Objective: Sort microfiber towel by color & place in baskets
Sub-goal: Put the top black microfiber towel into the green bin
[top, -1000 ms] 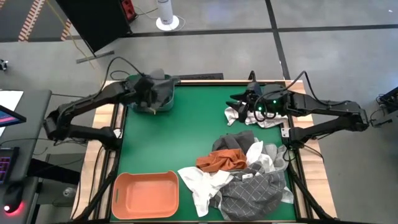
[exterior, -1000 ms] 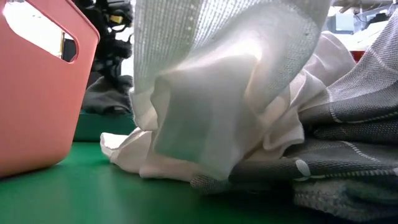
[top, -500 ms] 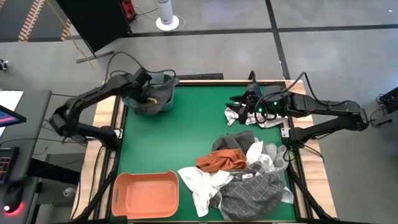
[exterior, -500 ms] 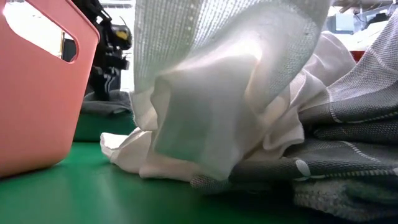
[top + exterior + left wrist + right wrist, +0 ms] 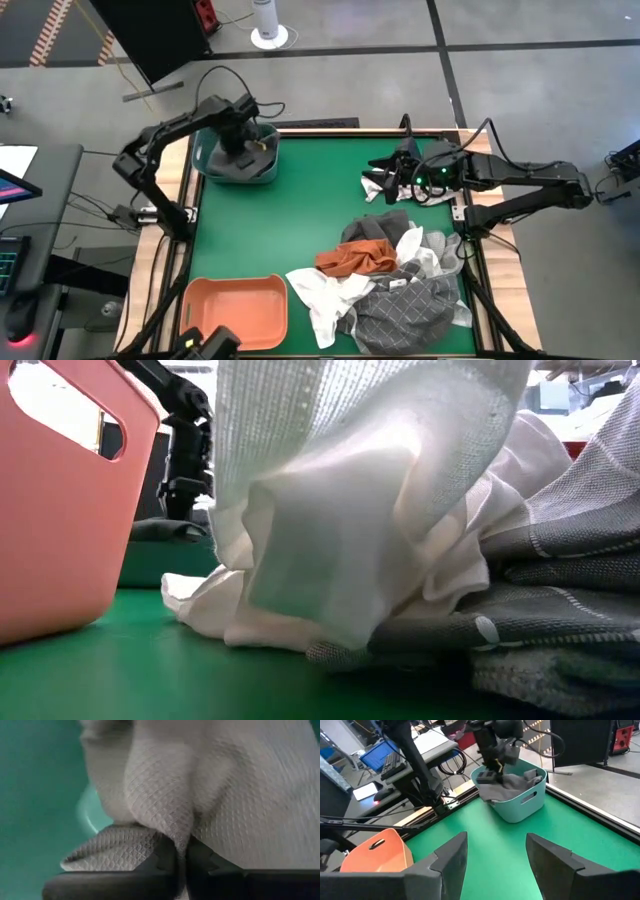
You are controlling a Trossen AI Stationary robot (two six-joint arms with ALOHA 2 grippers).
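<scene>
Sorting is sitting at an early stage, judging by how the cloths are lying. Taking the teal basket (image 5: 237, 158) at the table's far left corner as the landmark: a plain grey towel (image 5: 512, 784) is already lying inside it, draping up toward its rim. The salmon basket (image 5: 236, 312), well apart from the teal one along the same side at the near edge, is showing nothing inside in the overhead picture. Most of the work is still waiting in the mixed heap (image 5: 385, 285), lying well across the table from the teal basket toward the near right: a rust orange towel (image 5: 357, 260), a grey towel with white grid lines (image 5: 405, 310), a dark grey towel (image 5: 378, 228) and several white cloths (image 5: 318, 297) are tangled there. One more pale cloth (image 5: 388, 186) is lying apart, straight across the far edge from the teal basket.

Left gripper (image 5: 243, 146) is hanging directly over the teal basket, reaching into it; its jaws are pinching tight on a fold of the grey towel, the weave bunching right at the fingertips (image 5: 170, 860), so the release is not yet done.

Right gripper (image 5: 384, 172) is hovering over that lone pale cloth, far across from the teal basket. Its fingers (image 5: 451, 857) are standing wide apart with bare green mat between them, holding nothing.
</scene>
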